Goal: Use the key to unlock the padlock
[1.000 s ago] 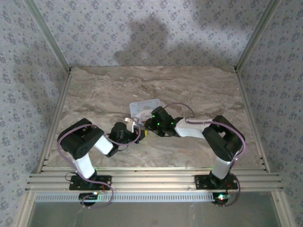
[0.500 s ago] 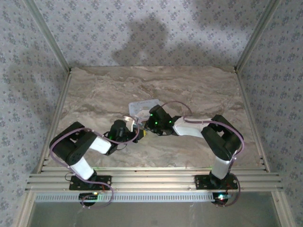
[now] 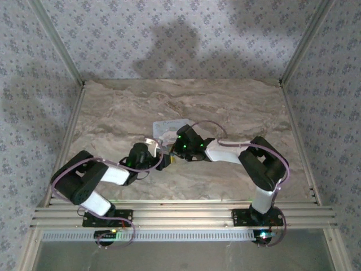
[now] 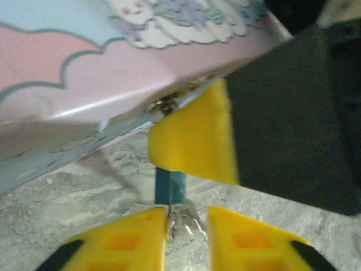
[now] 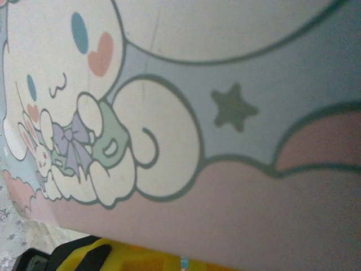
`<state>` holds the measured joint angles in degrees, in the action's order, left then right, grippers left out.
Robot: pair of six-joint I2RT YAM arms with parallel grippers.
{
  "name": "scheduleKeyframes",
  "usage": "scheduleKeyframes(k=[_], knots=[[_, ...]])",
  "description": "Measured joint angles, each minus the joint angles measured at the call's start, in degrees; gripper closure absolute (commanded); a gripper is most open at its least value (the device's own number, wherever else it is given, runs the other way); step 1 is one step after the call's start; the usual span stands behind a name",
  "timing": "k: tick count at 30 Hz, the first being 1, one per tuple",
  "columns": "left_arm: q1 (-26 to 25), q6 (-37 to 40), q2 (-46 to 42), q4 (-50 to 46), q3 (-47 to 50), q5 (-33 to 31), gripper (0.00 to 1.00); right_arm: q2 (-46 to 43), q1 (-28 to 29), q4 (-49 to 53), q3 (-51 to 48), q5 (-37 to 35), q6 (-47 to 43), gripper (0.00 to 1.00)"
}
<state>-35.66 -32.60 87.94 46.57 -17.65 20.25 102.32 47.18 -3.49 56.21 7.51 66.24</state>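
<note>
Starting at the left gripper: spread just a little, two yellow fingertips low over the table, one shiny twist of metal in the gap, touching the left-hand tip. Can't tell whether gripped or just resting there, honestly. Right above, one short blue piece, standing upright. Possibly the key, but too blurry to call. Just over that, a third yellow finger on a black body, belonging to the right gripper: pressed together and tucked against the lower edge of one pastel box. Can't say whether pinching anything. One brassy speck at the join of finger and box edge. Could be the padlock, can't confirm. Printed on the box: one white long-eared cartoon character hugging one tiny bunny, plus one star. From above: two arms meeting nose to nose near the middle of the marble-look table, box just beyond both wrists, patterned walls on three sides.
</note>
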Motion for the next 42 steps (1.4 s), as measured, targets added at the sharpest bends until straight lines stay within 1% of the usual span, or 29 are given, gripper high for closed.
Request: scheduleKeyframes(k=[2,8,16,19,24,27,31,37,40,42], knots=[[1.0,-0.7,-1.3,1.1,1.3,0.6,0.64,0.0,0.0,-0.2,0.0,0.0,0.4,1.0],[4.2,-4.0,-2.1,4.2,4.5,2.6,0.64,0.0,0.0,-0.6,0.3,0.4,2.2,1.0],[4.2,-5.9,-1.2,8.0,4.5,5.2,0.65,0.1,0.0,-1.4,0.3,0.9,3.8,1.0],[4.2,-6.5,1.2,9.9,4.5,6.0,0.66,0.1,0.0,-1.5,0.3,0.9,4.1,1.0],[4.2,-7.8,6.1,13.4,4.4,7.1,0.71,0.1,0.0,-1.8,0.4,1.0,4.5,1.0],[4.4,-8.5,7.8,15.2,4.3,7.6,0.73,0.1,-0.1,-1.9,0.4,1.1,4.8,1.0],[4.6,-8.7,8.1,16.7,4.2,7.6,0.74,0.1,-0.2,-1.9,0.4,1.2,4.9,1.0],[5.4,-8.7,8.1,17.1,4.0,7.6,0.72,0.1,-0.3,-2.1,0.4,1.5,4.9,1.0],[5.7,-8.7,8.1,17.1,4.0,7.6,0.73,0.1,-0.3,-2.1,0.4,1.5,4.9,1.0],[5.7,-8.7,8.1,17.1,3.8,7.6,0.76,0.1,-0.3,-2.1,0.4,1.5,4.9,1.0]])
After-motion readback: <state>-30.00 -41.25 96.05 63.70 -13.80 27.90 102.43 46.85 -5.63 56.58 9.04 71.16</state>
